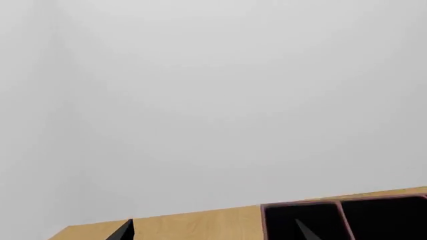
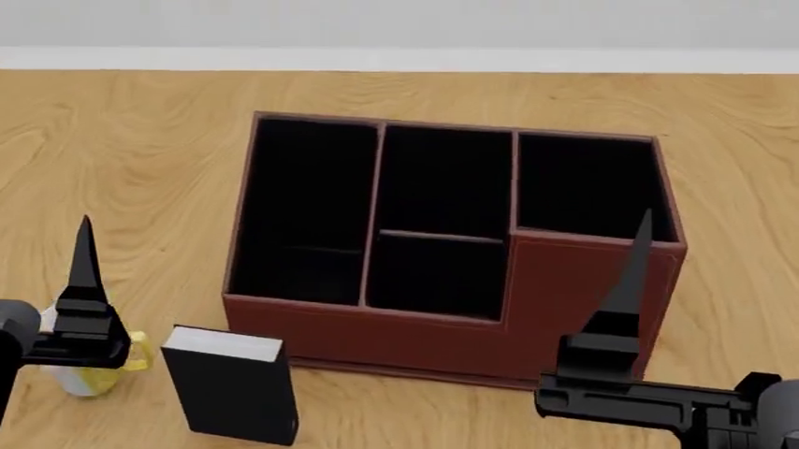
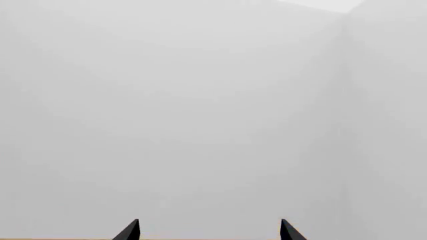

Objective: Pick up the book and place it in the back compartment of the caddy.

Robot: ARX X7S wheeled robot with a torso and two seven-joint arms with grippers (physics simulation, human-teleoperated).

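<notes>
Book (image 2: 232,383) stands upright just before the caddy (image 2: 537,309).

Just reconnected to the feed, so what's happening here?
Nothing is held yet. The book stands on the wooden table just in front of the caddy, near its left corner. The left hand hovers beside the book; the right hand is open, near the caddy's right front. The back compartment is empty.

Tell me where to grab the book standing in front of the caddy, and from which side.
Come from above. The book stands upright on the table, its white page edge facing up, just in front of the caddy. Close across its thin thickness near the top. The left end effector is nearer; a yellow-and-white object beside the book likely crowds a side approach.
</notes>
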